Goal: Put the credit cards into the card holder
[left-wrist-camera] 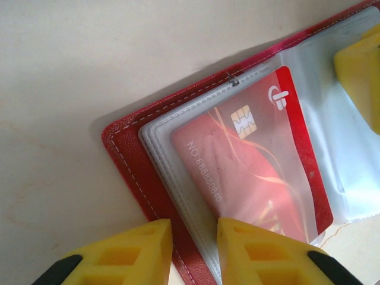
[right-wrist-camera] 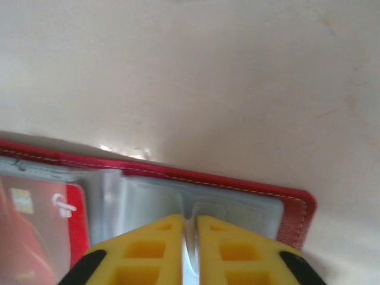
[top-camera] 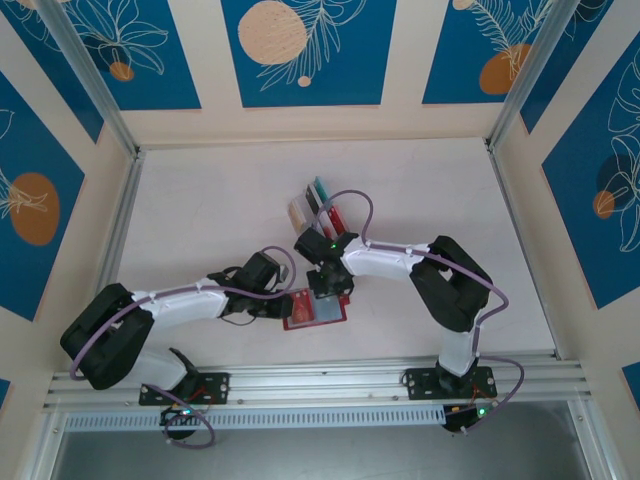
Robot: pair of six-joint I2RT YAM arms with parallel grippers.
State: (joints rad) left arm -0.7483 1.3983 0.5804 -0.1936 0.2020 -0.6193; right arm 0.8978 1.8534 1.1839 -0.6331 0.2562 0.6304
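Observation:
The red card holder [top-camera: 315,311] lies open on the table near the front, its clear sleeves facing up. A red credit card [left-wrist-camera: 255,166] sits inside one sleeve, and its corner shows in the right wrist view [right-wrist-camera: 41,219]. My left gripper [left-wrist-camera: 195,228] is at the holder's left edge [left-wrist-camera: 127,160]. Its jaws stand apart over the red border and the sleeve stack, pinching nothing. My right gripper [right-wrist-camera: 190,222] is shut on a fold of clear sleeve [right-wrist-camera: 237,214] at the holder's other half. More credit cards [top-camera: 314,205], teal, black, red and beige, stand behind it.
The standing cards sit in a small rack [top-camera: 318,222] just behind the right wrist. A metal rail [top-camera: 330,375] runs along the table's near edge in front of the holder. Bare table [top-camera: 220,200] stretches to the left and back.

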